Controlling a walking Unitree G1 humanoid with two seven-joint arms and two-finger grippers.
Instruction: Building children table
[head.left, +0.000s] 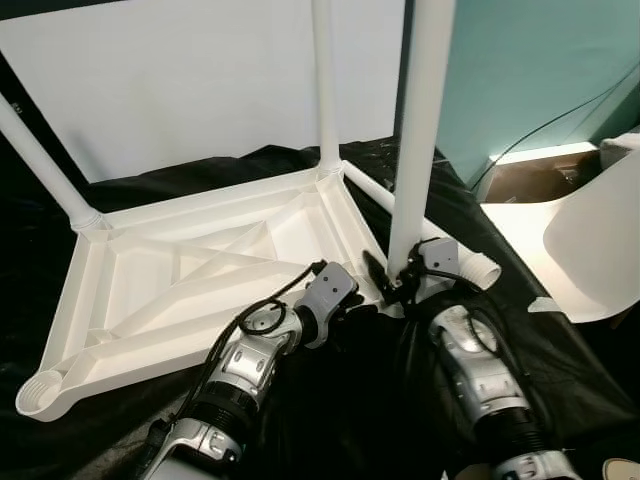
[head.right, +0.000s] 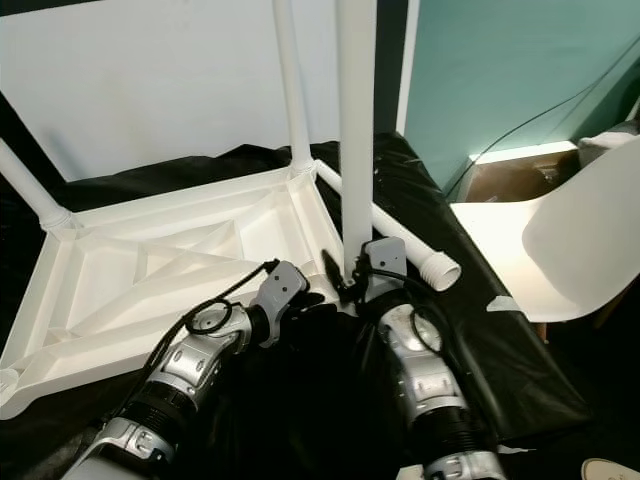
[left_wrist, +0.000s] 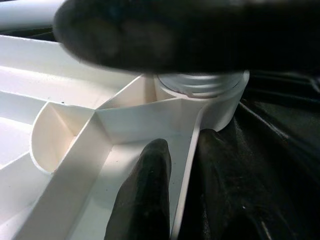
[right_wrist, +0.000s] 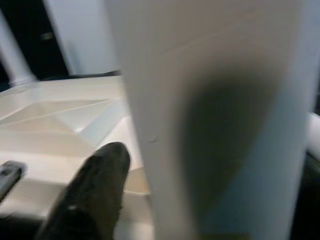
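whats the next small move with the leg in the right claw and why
Probably twist the upright leg further into the corner socket: thread still shows above the socket rim. The right claw grips its base while the left claw braces the upturned tabletop.

Can't make out any text, labels or numbers anywhere here, it's all just plain white plastic and black cloth.

light: bright, even indoor | eye views: sharp | wrist views: close-range blur, soft shadows
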